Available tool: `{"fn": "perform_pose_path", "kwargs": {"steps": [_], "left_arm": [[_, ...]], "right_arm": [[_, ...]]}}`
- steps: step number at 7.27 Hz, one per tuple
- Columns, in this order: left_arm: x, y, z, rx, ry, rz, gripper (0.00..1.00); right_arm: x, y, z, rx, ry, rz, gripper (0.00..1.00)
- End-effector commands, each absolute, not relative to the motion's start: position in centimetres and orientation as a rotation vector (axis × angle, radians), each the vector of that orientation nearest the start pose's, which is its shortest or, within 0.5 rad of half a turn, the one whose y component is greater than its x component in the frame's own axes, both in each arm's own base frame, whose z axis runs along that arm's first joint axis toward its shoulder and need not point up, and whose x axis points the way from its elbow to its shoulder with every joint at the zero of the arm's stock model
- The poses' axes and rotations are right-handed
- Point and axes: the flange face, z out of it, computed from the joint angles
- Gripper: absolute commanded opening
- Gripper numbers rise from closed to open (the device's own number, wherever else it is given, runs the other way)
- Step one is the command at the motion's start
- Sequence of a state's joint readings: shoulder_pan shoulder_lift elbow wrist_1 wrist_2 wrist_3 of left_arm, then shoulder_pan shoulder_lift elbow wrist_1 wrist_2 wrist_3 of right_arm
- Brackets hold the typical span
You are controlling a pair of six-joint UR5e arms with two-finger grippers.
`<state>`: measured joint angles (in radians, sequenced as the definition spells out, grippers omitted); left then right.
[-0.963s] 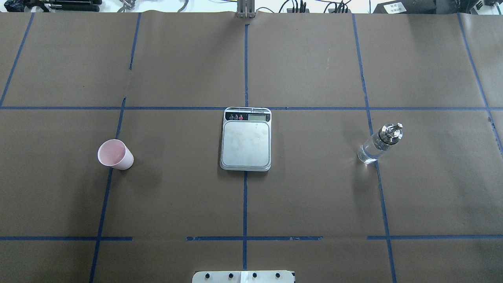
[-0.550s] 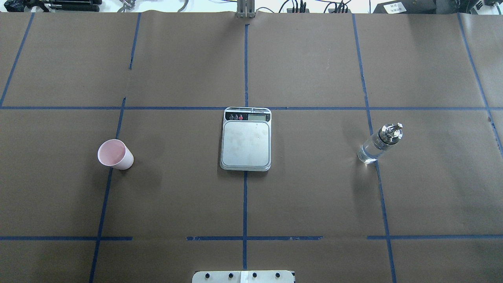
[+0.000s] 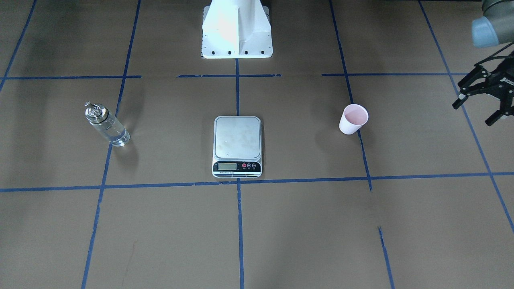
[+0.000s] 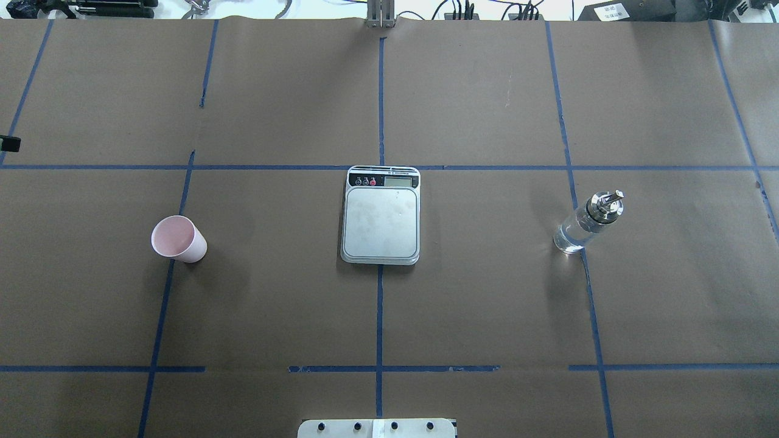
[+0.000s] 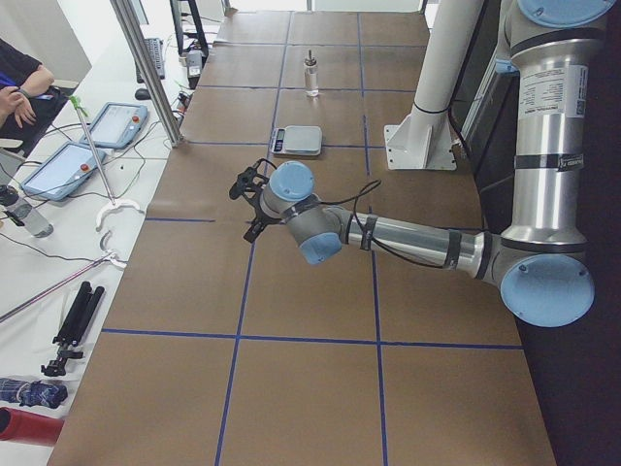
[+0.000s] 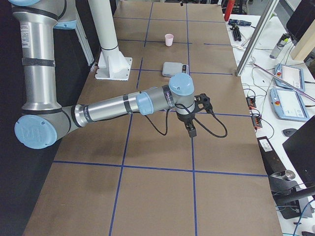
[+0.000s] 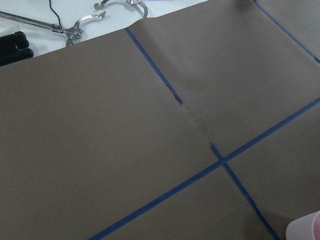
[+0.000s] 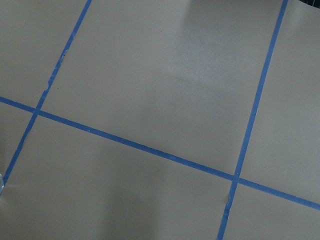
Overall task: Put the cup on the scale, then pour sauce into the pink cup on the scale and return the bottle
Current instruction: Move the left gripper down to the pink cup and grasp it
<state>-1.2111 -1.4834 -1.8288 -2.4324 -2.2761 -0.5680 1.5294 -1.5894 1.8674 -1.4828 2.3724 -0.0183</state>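
Two containers stand upright on the table (image 4: 274, 304), well apart on either side of the scale (image 4: 380, 222). Seen from overhead, the cup (image 4: 178, 239) is on the left with its pink inside bare, and the bottle (image 4: 584, 225) is on the right with clear sauce (image 4: 569, 238) showing through its glass below the silver cap. The left gripper (image 3: 473, 114) hangs with fingers spread near the table's left edge, apart from the cup, while the right gripper (image 6: 199, 118) shows only from the side, so I cannot tell whether it is spread or pressed together.

A robotics lab — tape-gridded table (image 4: 487, 304), teach pendants (image 5: 121, 124) alongside.
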Motion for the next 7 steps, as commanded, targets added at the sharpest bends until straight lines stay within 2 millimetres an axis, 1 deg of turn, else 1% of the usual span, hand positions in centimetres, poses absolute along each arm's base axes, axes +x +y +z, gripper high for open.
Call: {"fn": "perform_pose_path", "kwargs": {"steps": [1,2,3,4,5,6,7], "left_arm": [[17.3,-41.2,45.1,0.492,0.999,0.024,1.0],[20.7,-40.4,45.4,0.449,0.955,-0.033,1.0],[23.9,-39.8,45.4,0.391,0.925,-0.089,0.86],[26.3,-40.0,44.7,0.331,0.908,-0.125,0.64],[29.1,-40.2,42.8,0.281,0.923,-0.161,0.55],[31.0,-39.9,42.2,0.273,0.905,-0.159,0.54],[32.0,-39.5,42.5,0.274,0.892,-0.149,0.54]], "right_arm": [[4.2,-48.5,51.2,0.33,-0.798,-0.192,1.0],[4.2,-48.4,51.2,0.329,-0.8,-0.191,1.0],[4.2,-48.3,51.4,0.323,-0.8,-0.185,1.0],[4.2,-48.2,51.4,0.324,-0.801,-0.184,1.0],[4.2,-48.3,51.4,0.322,-0.799,-0.183,1.0],[4.2,-48.3,51.4,0.323,-0.799,-0.185,1.0],[4.2,-48.2,51.5,0.322,-0.799,-0.184,1.0]]}}
